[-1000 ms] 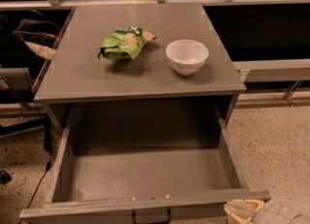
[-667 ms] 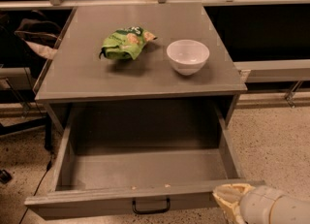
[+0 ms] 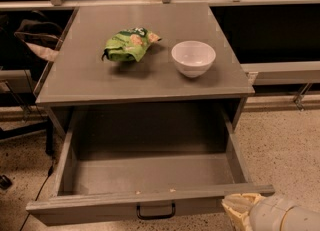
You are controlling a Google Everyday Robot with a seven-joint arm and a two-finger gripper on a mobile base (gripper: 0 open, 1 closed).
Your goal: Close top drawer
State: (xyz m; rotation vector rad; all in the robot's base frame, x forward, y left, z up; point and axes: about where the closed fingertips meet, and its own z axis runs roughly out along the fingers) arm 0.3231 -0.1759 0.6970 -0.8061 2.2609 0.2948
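The top drawer (image 3: 150,175) of the grey cabinet stands pulled far out, wide and deep, and its inside is bare. Its front panel (image 3: 100,209) runs along the bottom of the view, with a small dark loop handle (image 3: 156,211) at its centre. My gripper (image 3: 240,209) shows at the bottom right as a cream tip on a white arm, right at the front panel's right end, just below the drawer's right corner. Whether it touches the panel does not show.
On the cabinet top (image 3: 90,75) lie a green crumpled snack bag (image 3: 129,44) and a white bowl (image 3: 193,58). A metal rail (image 3: 150,2) runs behind. Dark furniture (image 3: 25,40) stands at the left. Speckled floor (image 3: 285,140) lies at the right.
The drawer has gone in a little, so its front panel and handle show more fully. My gripper has come up against the panel's right end.
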